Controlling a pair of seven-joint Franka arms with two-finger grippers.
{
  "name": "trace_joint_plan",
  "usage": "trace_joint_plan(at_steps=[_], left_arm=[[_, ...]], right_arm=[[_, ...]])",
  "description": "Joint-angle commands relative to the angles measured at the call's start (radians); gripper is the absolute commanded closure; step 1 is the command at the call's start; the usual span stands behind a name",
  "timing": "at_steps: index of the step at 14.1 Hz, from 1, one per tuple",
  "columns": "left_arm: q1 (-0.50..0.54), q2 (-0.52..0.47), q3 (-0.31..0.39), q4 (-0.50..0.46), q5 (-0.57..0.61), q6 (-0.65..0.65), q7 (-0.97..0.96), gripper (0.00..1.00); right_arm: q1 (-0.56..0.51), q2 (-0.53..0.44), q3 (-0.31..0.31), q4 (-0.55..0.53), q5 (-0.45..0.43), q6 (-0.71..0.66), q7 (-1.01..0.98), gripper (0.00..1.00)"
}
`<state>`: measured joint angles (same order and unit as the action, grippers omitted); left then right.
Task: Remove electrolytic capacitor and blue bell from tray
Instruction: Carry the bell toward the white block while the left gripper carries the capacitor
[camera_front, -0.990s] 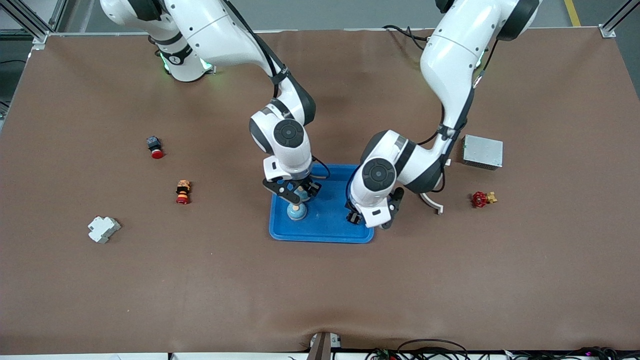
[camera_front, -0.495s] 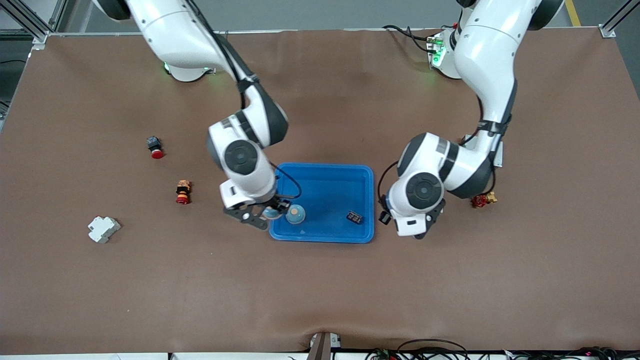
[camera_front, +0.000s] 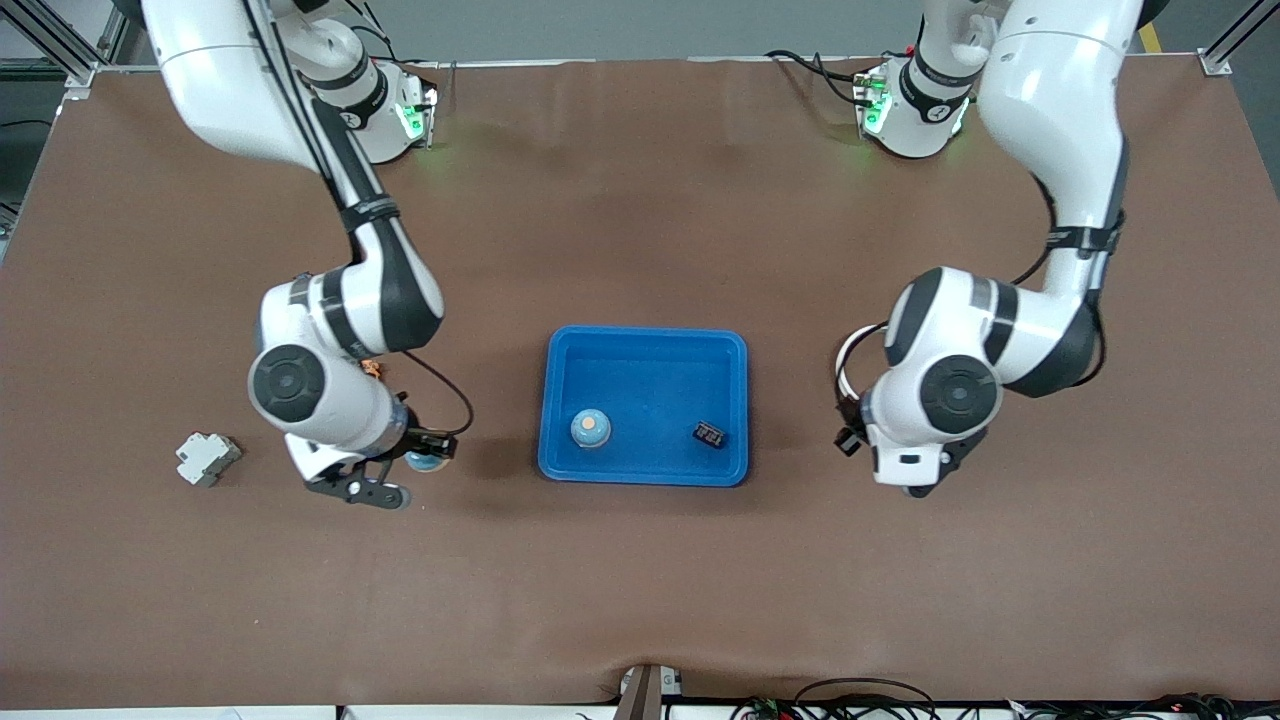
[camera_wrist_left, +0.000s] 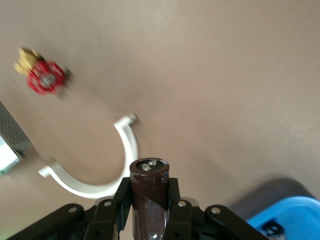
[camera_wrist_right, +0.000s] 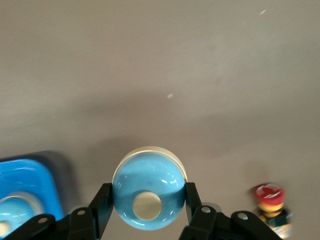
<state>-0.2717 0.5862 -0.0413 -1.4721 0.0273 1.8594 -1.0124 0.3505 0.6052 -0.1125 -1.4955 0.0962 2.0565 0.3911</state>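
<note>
My right gripper (camera_wrist_right: 148, 200) is shut on a round light-blue bell (camera_wrist_right: 147, 192) with a cream button. In the front view this bell (camera_front: 425, 462) hangs over the brown table between the blue tray (camera_front: 646, 342) and a white block. My left gripper (camera_wrist_left: 149, 186) is shut on a dark brown capacitor (camera_wrist_left: 149, 192), held upright over the table beside the tray, toward the left arm's end. In the front view the left hand (camera_front: 910, 462) hides its fingers and the capacitor. A second blue bell (camera_front: 590, 428) and a small black part (camera_front: 710, 435) lie in the tray.
A white block (camera_front: 207, 458) lies near the right arm's end. The left wrist view shows a white curved piece (camera_wrist_left: 95, 186), a red valve (camera_wrist_left: 45, 79) and a grey box corner (camera_wrist_left: 9, 140). A red push button (camera_wrist_right: 270, 199) shows in the right wrist view.
Both arms have swung outward from over the tray. The right gripper carried a blue bell toward the right arm's end; the left gripper moved toward the left arm's end.
</note>
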Motion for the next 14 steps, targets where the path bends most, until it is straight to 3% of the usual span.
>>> trace_joint_plan(at_steps=[1,5,8,14], left_arm=[[0.075,-0.098,-0.006,-0.114,0.022,-0.002,0.176,1.00],[0.189,-0.118,-0.006,-0.136,0.063,-0.003,0.432,1.00],[0.273,-0.111,-0.008,-0.134,0.127,0.007,0.566,1.00],[0.377,-0.045,-0.008,-0.142,0.175,0.153,0.725,1.00]], right_arm=[[-0.063,-0.051,0.014,-0.069,0.004,0.004,-0.119,1.00],[-0.180,-0.110,0.016,-0.184,0.002,0.039,-0.311,1.00],[-0.263,-0.139,0.016,-0.320,0.004,0.189,-0.476,1.00],[-0.346,-0.128,0.016,-0.414,0.005,0.339,-0.613,1.00]])
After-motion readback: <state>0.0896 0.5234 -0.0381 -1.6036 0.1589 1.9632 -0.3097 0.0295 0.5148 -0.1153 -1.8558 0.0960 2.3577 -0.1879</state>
